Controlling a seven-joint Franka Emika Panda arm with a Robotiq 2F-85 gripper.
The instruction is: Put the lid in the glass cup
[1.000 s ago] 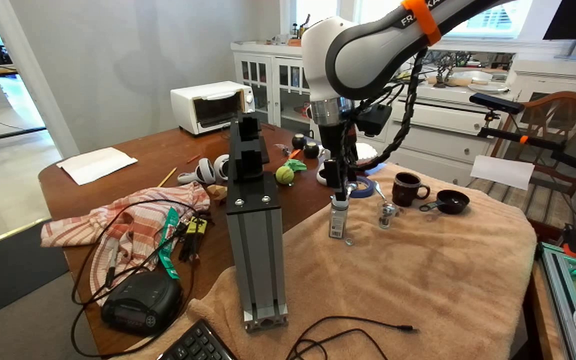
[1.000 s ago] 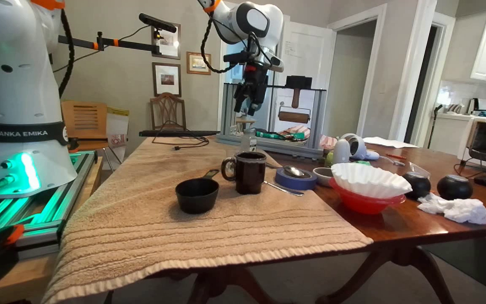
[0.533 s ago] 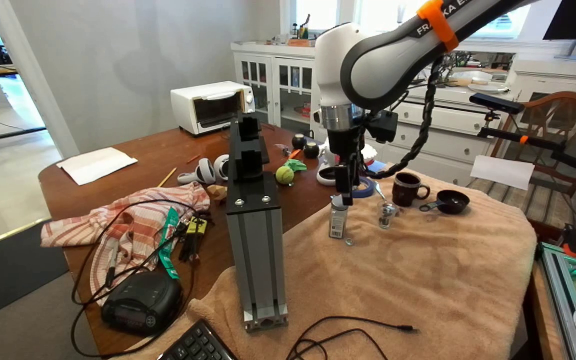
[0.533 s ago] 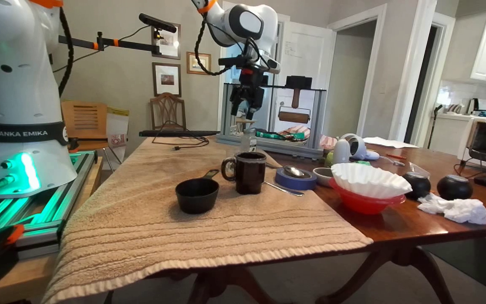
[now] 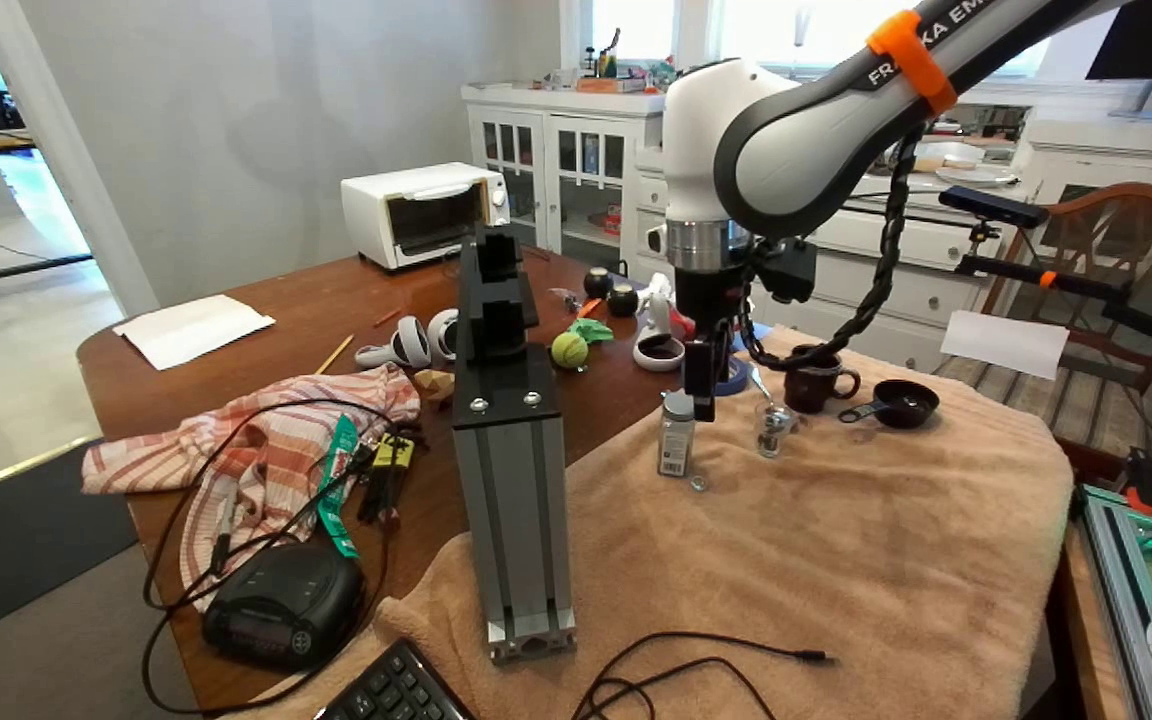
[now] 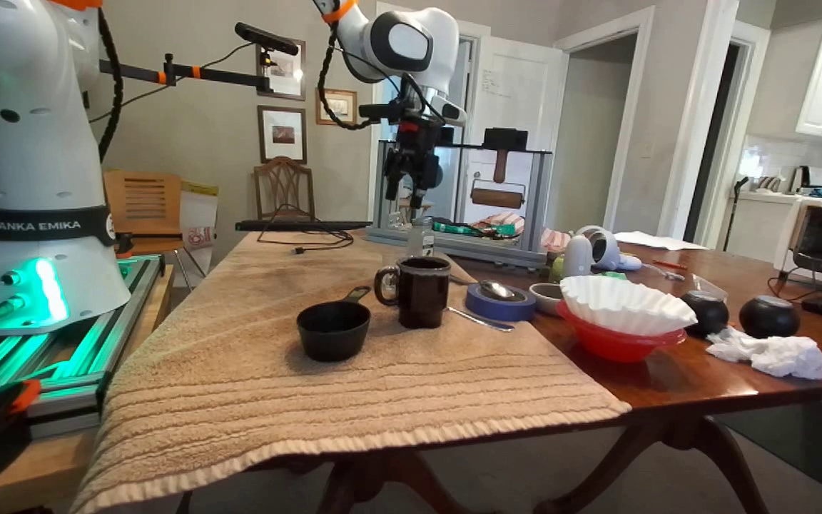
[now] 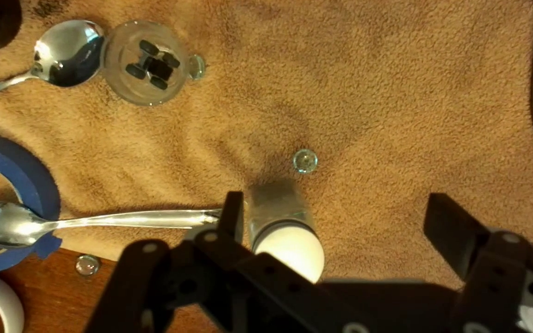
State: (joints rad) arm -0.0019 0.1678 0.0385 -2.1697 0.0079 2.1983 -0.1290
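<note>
One tan towel (image 5: 786, 580) over a brown table (image 5: 306, 300), white cabinets (image 5: 545, 180) beyond, wide-spread empty gripper (image 7: 337, 215) above.

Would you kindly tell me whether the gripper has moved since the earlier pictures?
Yes. In an exterior view, the gripper has shifted to the picture's left and slightly down, away from the brown roller, which hangs where it did.
</note>
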